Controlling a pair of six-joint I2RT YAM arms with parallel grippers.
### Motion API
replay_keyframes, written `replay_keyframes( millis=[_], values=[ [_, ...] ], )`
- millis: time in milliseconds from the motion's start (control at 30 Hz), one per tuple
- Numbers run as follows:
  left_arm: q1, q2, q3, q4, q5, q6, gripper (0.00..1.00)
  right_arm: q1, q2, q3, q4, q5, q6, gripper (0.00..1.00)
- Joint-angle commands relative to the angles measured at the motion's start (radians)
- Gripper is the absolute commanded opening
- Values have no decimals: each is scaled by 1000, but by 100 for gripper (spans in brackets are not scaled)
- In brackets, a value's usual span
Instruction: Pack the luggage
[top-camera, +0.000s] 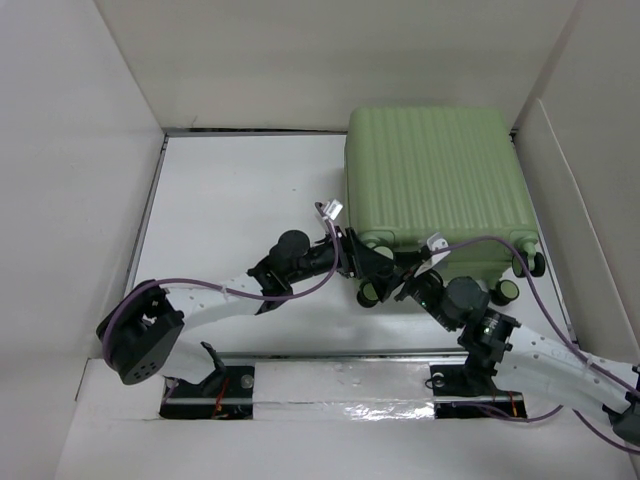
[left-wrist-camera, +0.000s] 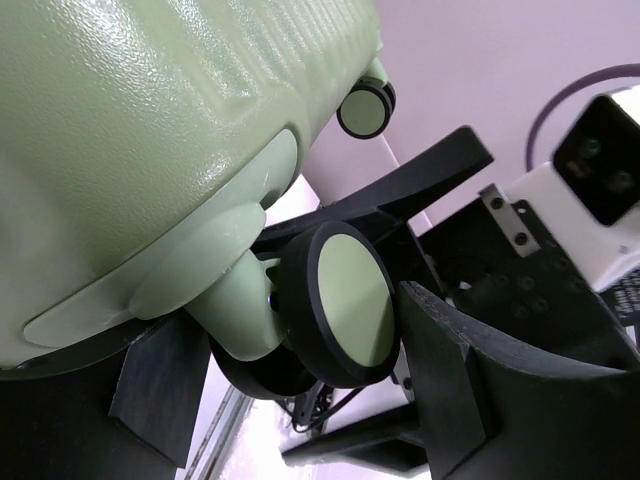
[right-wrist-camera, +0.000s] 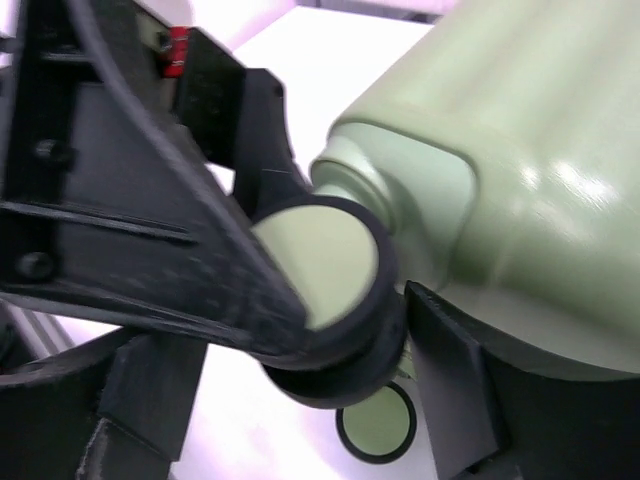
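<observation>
The luggage (top-camera: 435, 180) is a closed light-green ribbed suitcase lying flat at the back right of the table. My left gripper (top-camera: 362, 265) is at its near-left corner. In the left wrist view the fingers (left-wrist-camera: 470, 390) stand open on both sides of a black-and-green spinner wheel (left-wrist-camera: 350, 300) under the shell (left-wrist-camera: 130, 130). My right gripper (top-camera: 408, 283) is just right of that corner. In the right wrist view its jaws (right-wrist-camera: 300, 370) stand open around the same wheel (right-wrist-camera: 320, 260), with a gap on the left side. The left gripper's black finger (right-wrist-camera: 150, 220) crosses in front.
Two more wheels (top-camera: 508, 290) stick out at the suitcase's near-right corner. White walls (top-camera: 70, 150) close in the table on the left, back and right. A taped rail (top-camera: 340, 410) runs along the near edge by the arm bases.
</observation>
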Motion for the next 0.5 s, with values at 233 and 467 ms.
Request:
replay_keyframes(
  millis=[233,467],
  values=[
    [-26,-21,11,237,136,-44,68,-3,43,-12,161,123,27,73],
    [-26,-9,0,229,142,-47,68,-3,118,20,218,132,-25,75]
  ],
)
